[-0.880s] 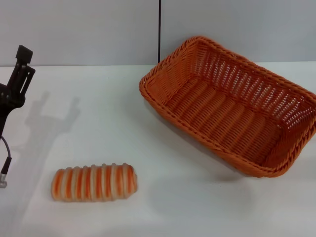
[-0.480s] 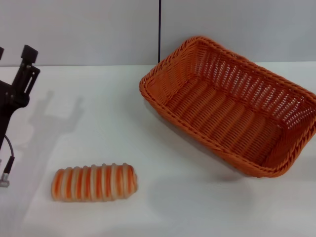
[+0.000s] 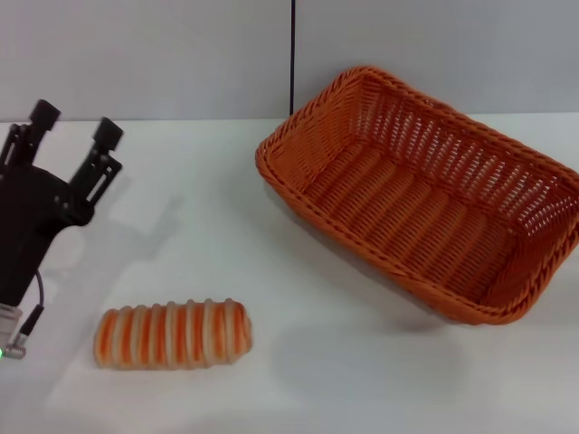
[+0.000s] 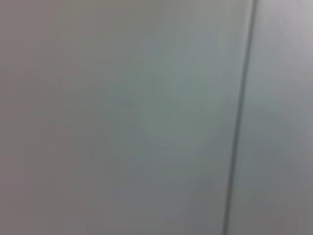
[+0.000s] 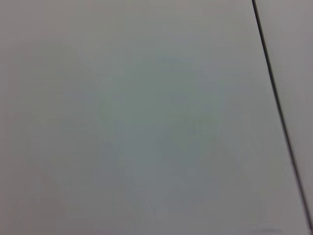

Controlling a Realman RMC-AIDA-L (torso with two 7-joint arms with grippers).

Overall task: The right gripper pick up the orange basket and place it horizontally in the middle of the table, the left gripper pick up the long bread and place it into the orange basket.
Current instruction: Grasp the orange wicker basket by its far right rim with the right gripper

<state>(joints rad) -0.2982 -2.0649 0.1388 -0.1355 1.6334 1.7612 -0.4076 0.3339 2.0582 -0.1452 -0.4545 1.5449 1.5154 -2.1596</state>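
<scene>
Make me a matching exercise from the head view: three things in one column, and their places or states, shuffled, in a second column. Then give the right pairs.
Things:
1. long bread
2. orange basket
3. left gripper

Places or states:
A. at the left edge, above the table, fingers spread open and holding nothing
B. on the table's right side, set at a slant, nothing inside
C. lying flat on the near left part of the table

Pairs: 1-C, 2-B, 3-A
</scene>
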